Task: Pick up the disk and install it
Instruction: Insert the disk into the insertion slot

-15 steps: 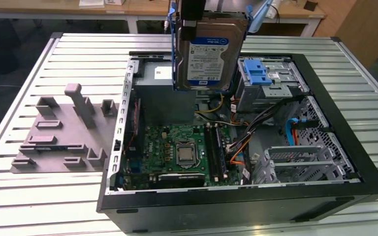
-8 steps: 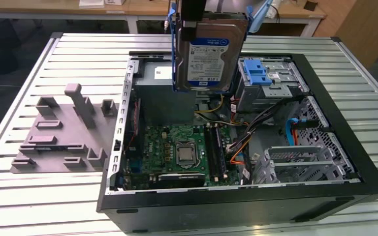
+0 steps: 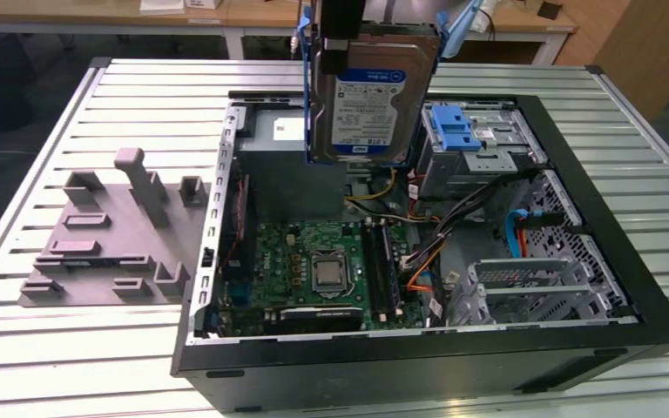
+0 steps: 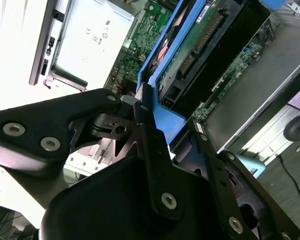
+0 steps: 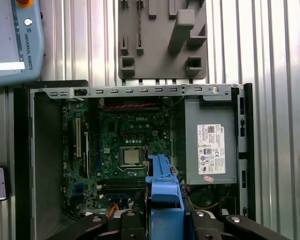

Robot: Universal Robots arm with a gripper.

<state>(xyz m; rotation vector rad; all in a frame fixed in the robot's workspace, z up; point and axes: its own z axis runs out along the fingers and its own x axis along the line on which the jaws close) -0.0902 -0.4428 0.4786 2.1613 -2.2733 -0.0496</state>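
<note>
Exterior view: gripper [image 3: 344, 50] holds disk [image 3: 372, 109] above computer case [image 3: 428, 359].

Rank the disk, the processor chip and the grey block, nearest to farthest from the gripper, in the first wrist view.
1. The disk, clamped in the gripper.
2. The processor chip, inside the case on the green board.
3. The grey block, outside the case on the slatted table.
</note>
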